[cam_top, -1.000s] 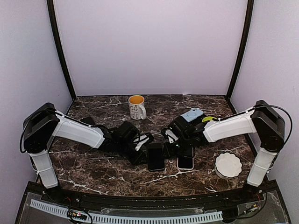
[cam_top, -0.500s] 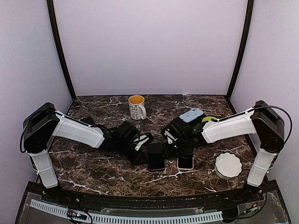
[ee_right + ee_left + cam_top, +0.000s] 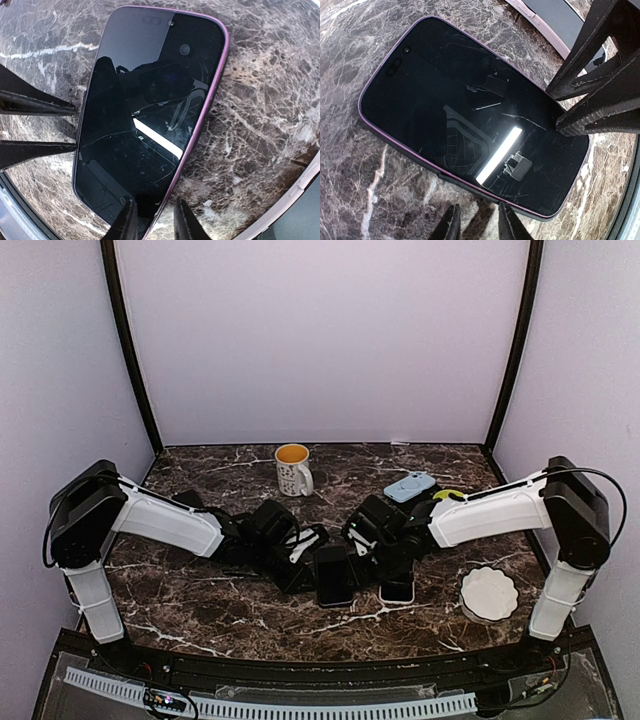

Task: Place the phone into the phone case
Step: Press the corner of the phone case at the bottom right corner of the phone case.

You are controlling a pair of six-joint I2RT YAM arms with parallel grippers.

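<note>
**Q:** Where are your claws?

**A:** My left claw (image 3: 479, 227) has its tips a narrow gap apart and grips nothing. It sits just beside one long edge of the phone (image 3: 470, 115). My right claw (image 3: 152, 222) is part open and also empty, and it hangs over one end corner.

**Q:** And the phone itself?

**A:** It lies flat on the worktop (image 3: 260, 100), screen up, between both claws. Its long axis runs roughly near-to-far, and the lens end points away from my right claw.

**Q:** Is it in?

**A:** A purple rim (image 3: 211, 85) rings it, but I can't tell whether it is seated. I judge that pressing along the edges comes next.
</note>
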